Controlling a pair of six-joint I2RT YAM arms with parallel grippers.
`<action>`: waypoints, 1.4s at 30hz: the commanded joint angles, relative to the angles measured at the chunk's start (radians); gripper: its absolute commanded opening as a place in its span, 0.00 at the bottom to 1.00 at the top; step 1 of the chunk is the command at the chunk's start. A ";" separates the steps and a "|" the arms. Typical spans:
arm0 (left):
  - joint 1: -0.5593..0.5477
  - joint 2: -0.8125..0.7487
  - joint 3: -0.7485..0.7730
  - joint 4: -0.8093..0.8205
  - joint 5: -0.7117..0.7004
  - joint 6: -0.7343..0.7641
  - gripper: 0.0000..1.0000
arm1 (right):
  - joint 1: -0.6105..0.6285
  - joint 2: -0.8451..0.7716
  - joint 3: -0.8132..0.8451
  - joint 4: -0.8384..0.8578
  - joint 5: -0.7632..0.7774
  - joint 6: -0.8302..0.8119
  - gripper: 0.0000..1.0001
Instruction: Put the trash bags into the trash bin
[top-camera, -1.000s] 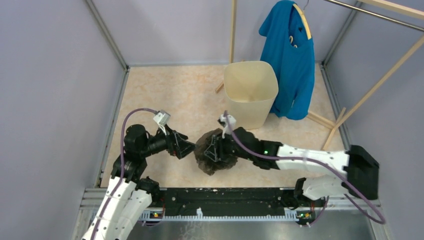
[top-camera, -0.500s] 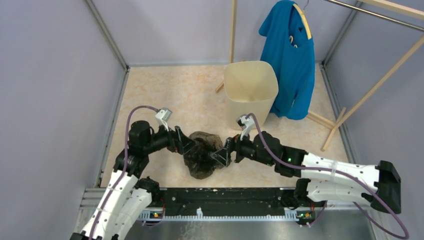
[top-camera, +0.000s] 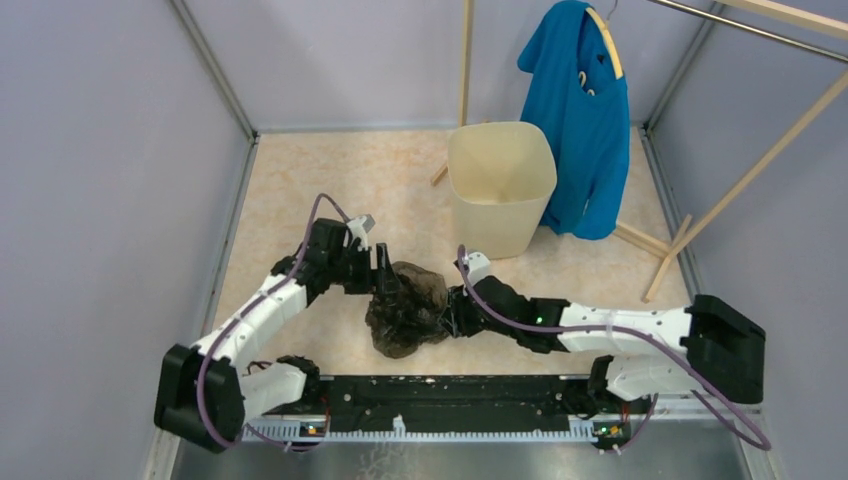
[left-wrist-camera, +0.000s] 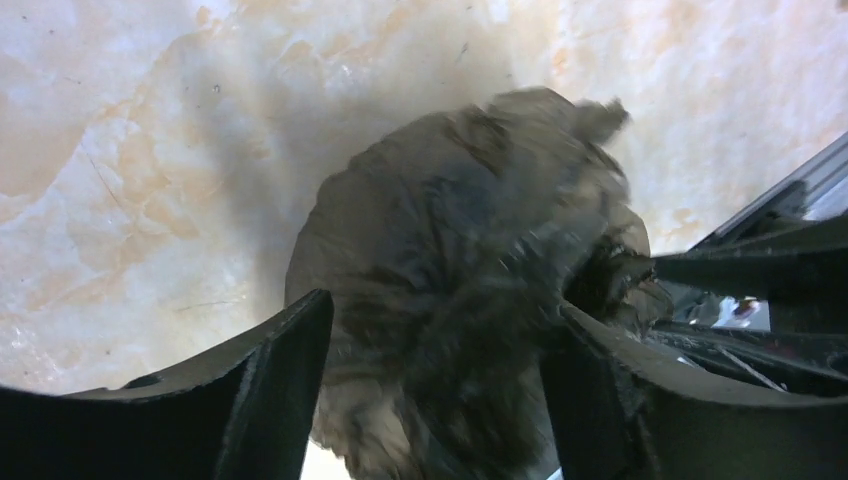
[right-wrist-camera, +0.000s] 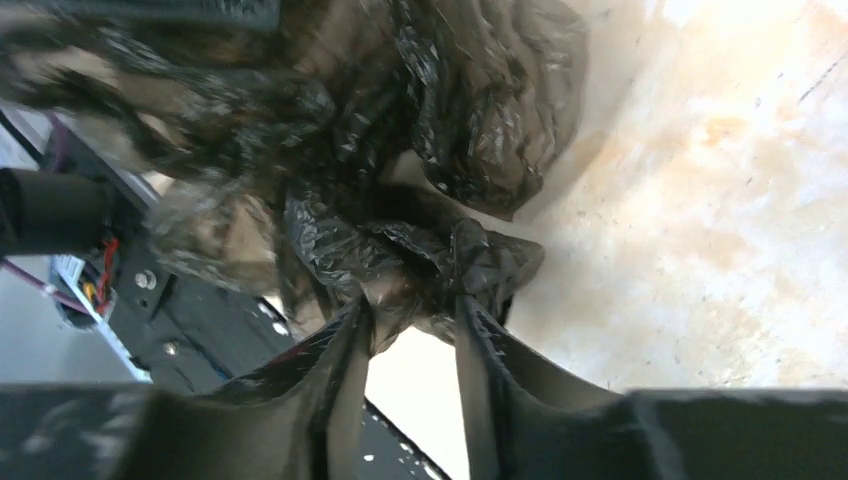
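- Wall (top-camera: 120, 200) on the left side stands near the elbow of the left arm, so this arm has little room to swing outward.
- Left gripper (top-camera: 385, 285) meets the bag from the left. Its jaws are wide open, and in the left wrist view the bag bulges between the two fingers (left-wrist-camera: 280, 370) without being squeezed.
- Bag (top-camera: 405, 310) appears to rest on the floor (top-camera: 330, 190) as a crumpled lump between both grippers. Its longer side runs roughly from the near edge toward the bin.
- Right gripper (top-camera: 452, 312) comes from the right. Its jaws are almost closed and still closing around a twisted fold of the film, as the right wrist view shows.
- Bin (top-camera: 500, 215) stands upright behind the bag and slightly to the right, apart from it, with its mouth open. I judge that the right arm is nearer, and that the bag must rise over the rim.
- T-shirt (top-camera: 580, 130) hangs just beside the right wall of the bin, so the freer approach seems to be from the front and the left.
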 joint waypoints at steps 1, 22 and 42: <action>-0.010 0.101 0.082 0.049 -0.026 -0.001 0.70 | -0.002 0.071 -0.009 0.104 -0.053 0.007 0.26; -0.010 -0.064 0.268 0.286 0.121 0.155 0.00 | -0.007 -0.494 -0.052 -0.347 0.181 -0.041 0.00; -0.031 -0.248 0.076 0.386 0.363 0.179 0.00 | -0.004 -0.226 0.235 -0.115 -0.019 -0.109 0.97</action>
